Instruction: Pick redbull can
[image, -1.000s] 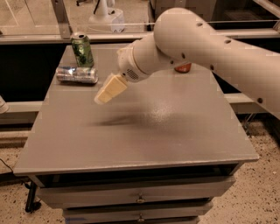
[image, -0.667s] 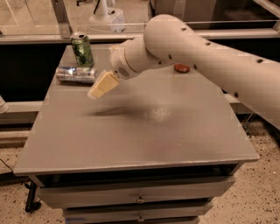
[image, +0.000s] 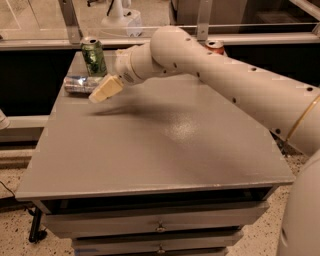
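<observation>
The redbull can (image: 80, 84) is a slim silver can with blue patches. It lies on its side near the far left corner of the grey table (image: 160, 150). A green can (image: 93, 56) stands upright just behind it. My gripper (image: 104, 90) hovers right beside the redbull can's right end, its cream fingers pointing down and left. My white arm reaches in from the right across the table's far half.
A red can (image: 216, 47) stands at the table's far edge, partly hidden behind my arm. A metal rail and glass partition run behind the table. Drawers sit under the table's front edge.
My gripper has moved left and farther back, from over the table's middle to right beside the redbull can. The cans have not moved.
</observation>
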